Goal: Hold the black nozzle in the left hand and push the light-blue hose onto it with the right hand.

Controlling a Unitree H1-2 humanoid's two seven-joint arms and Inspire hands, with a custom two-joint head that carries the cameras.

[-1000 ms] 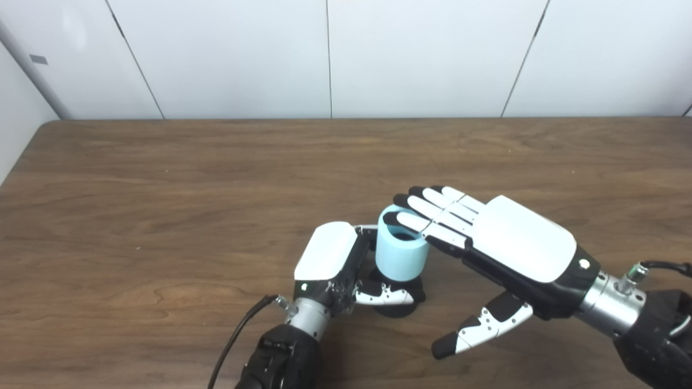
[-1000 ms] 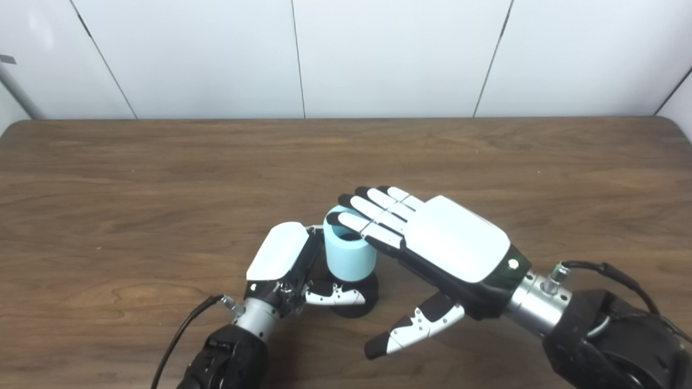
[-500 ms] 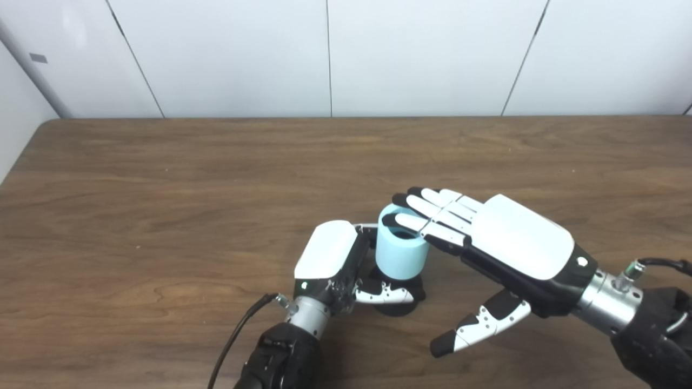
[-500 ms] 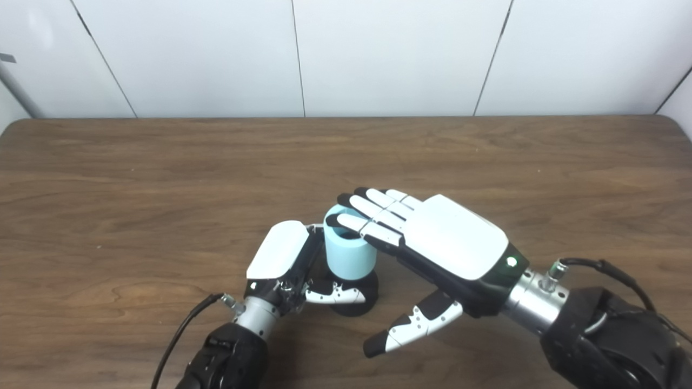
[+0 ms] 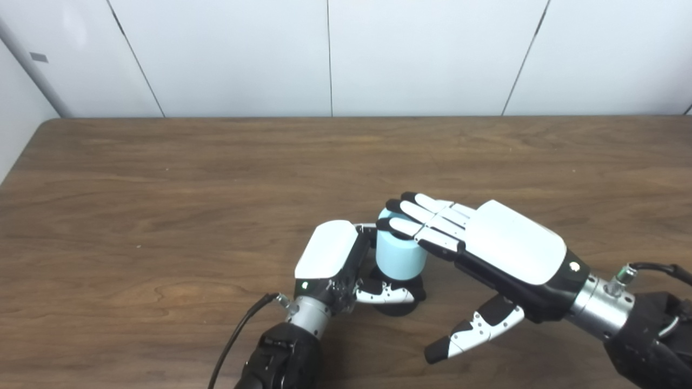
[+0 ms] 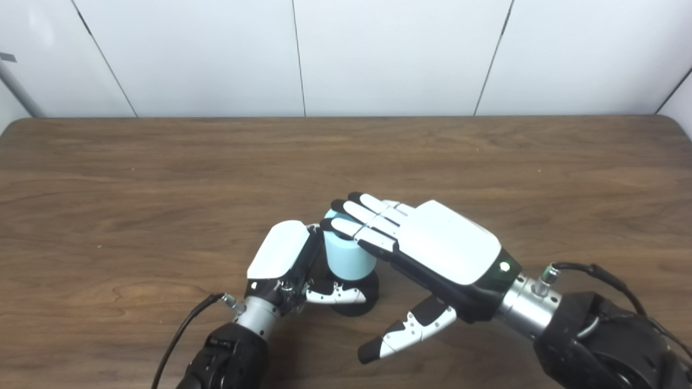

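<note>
A short light-blue hose (image 5: pixel 400 260) stands upright on the black nozzle (image 5: pixel 399 307), of which only the round base shows beneath it. My left hand (image 5: pixel 330 254) is shut on the nozzle from the left, its thumb across the front of the base. My right hand (image 5: pixel 508 243) comes in from the right, flat and open, palm down. Its fingers (image 6: pixel 361 215) lie across the hose's top and cover the opening. The right thumb (image 5: pixel 473 332) hangs free below, touching nothing.
The brown wooden table (image 5: pixel 162 183) stretches to a white panelled wall behind. A black cable (image 5: pixel 238 329) runs from the left wrist toward the bottom edge. Another cable (image 6: pixel 594 270) loops at the right wrist.
My right hand has slid left and a little down, so its fingers now cover the hose's opening, which showed before. The left hand and nozzle have stayed put.
</note>
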